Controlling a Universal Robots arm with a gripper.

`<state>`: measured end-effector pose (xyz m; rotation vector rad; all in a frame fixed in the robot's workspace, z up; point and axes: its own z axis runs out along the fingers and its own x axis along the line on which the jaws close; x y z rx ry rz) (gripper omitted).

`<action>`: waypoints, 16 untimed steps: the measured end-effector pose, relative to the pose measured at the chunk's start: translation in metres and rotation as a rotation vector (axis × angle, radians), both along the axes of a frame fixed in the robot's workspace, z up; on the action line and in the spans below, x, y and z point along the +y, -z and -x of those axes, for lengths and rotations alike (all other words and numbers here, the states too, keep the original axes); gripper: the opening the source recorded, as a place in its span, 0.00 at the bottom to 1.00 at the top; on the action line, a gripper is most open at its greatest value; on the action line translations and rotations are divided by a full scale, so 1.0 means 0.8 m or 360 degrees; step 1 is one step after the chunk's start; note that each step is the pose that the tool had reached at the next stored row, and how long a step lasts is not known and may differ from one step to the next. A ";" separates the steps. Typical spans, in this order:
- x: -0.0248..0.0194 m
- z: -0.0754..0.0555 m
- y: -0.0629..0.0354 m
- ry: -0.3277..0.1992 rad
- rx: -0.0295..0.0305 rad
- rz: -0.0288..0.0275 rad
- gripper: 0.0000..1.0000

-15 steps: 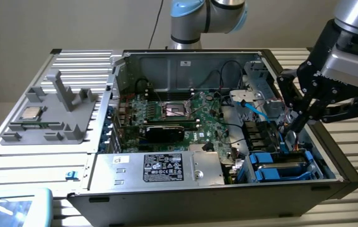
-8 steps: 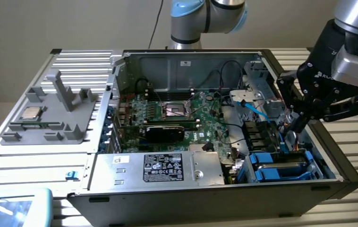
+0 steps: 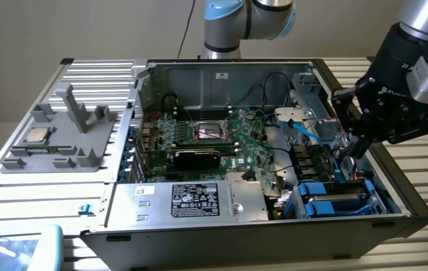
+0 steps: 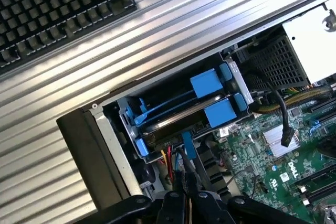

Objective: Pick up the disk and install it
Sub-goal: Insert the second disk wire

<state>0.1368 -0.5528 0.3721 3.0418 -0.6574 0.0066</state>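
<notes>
A ribbed metal table [image 3: 18, 186] under a plain beige wall carries an open computer case [image 3: 267, 237] in the middle of the exterior view. At the left of that frame a grey fixture [image 3: 71, 141] holds a small square processor chip [image 3: 36, 135]. Inside the case lie the green motherboard [image 3: 222, 141] and, along the lower edge, a silver box with a black label [image 3: 195, 200]. The disk [image 3: 335, 199], in its blue frame, sits in the drive bay at the lower right of the case; in the wrist view it [image 4: 184, 109] appears seated between the bay's blue tabs, though the silver body is hard to make out. The gripper [image 3: 357, 148] hangs above the bay at the right of the frame, its fingers [image 4: 181, 203] pressed together and holding nothing.
</notes>
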 end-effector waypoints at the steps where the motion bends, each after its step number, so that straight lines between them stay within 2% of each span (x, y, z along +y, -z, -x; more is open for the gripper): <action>1: 0.0000 0.000 0.000 -0.0029 0.00000 0.00000 0.11; 13: 0.0000 0.000 0.000 -0.0377 0.00000 0.00001 0.11; 16: 0.0000 0.000 0.000 -0.0413 0.00000 0.00001 0.11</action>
